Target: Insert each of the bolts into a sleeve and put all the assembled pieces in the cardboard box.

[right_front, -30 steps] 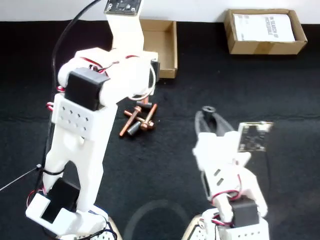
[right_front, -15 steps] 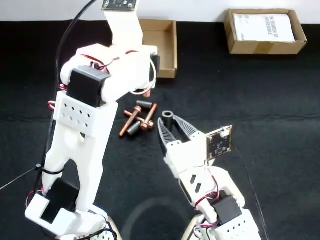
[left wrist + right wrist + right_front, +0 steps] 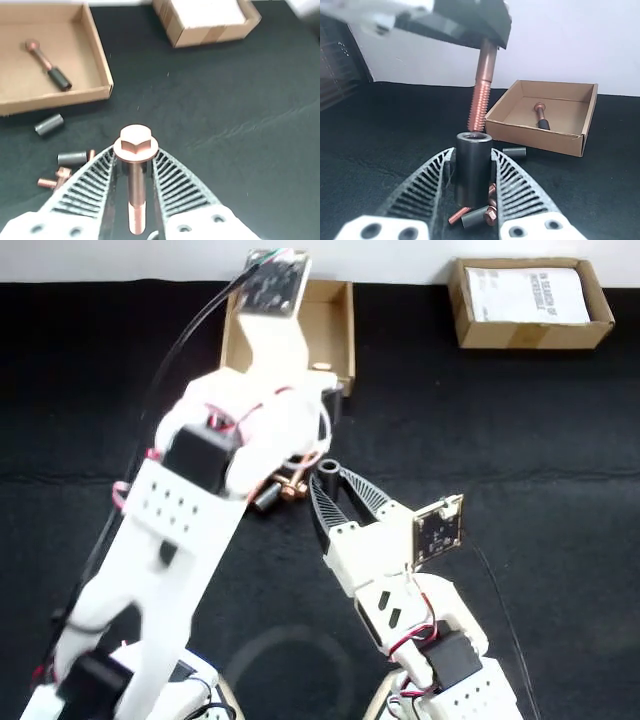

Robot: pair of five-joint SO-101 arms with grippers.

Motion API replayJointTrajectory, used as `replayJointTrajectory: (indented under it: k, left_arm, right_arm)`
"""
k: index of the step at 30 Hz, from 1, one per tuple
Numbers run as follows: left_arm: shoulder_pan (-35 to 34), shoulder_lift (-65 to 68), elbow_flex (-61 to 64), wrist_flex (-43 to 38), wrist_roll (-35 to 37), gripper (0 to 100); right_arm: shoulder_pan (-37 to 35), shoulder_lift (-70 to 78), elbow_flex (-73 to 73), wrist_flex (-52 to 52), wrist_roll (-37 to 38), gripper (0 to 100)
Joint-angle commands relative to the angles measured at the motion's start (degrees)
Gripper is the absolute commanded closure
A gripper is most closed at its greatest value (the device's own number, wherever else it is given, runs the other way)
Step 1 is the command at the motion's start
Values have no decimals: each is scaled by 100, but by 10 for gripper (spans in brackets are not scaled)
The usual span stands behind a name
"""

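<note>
The left gripper (image 3: 134, 167) is closed on a copper bolt (image 3: 482, 85), its fingers pinching the plain shank below the hex head and leaving the thread free. The right gripper (image 3: 473, 155) clamps a dark sleeve (image 3: 327, 472) upright near the centre of the high view, and the thread tip hangs short of the sleeve's mouth.

Both parts look like rigid, smooth metal that is dense for its size. The round sleeve could twist or slip, so a mid-height hold suits it. The bolt needs a straight, plumb grip.

The box (image 3: 345, 330) sits at upper centre with one assembled piece (image 3: 47, 62) inside. The loose parts (image 3: 285, 490) lie just left of the sleeve.
</note>
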Motion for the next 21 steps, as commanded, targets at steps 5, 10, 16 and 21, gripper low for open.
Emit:
replayJointTrajectory:
  k: [5,10,16,21]
  left_arm:
    - [84,-1851,2607,-2251,18,992]
    - [40,-2141,2923,-2796,18,992]
    - [75,-2141,2413,-2769,-527,992]
    - [145,-2158,2316,-2620,-589,992]
  right_arm:
    - [-22,4,-22,-101,-26,992]
    - [-13,4,-22,-92,-26,992]
    - [-13,13,48,-92,-26,992]
    - [-13,13,145,-92,-18,992]
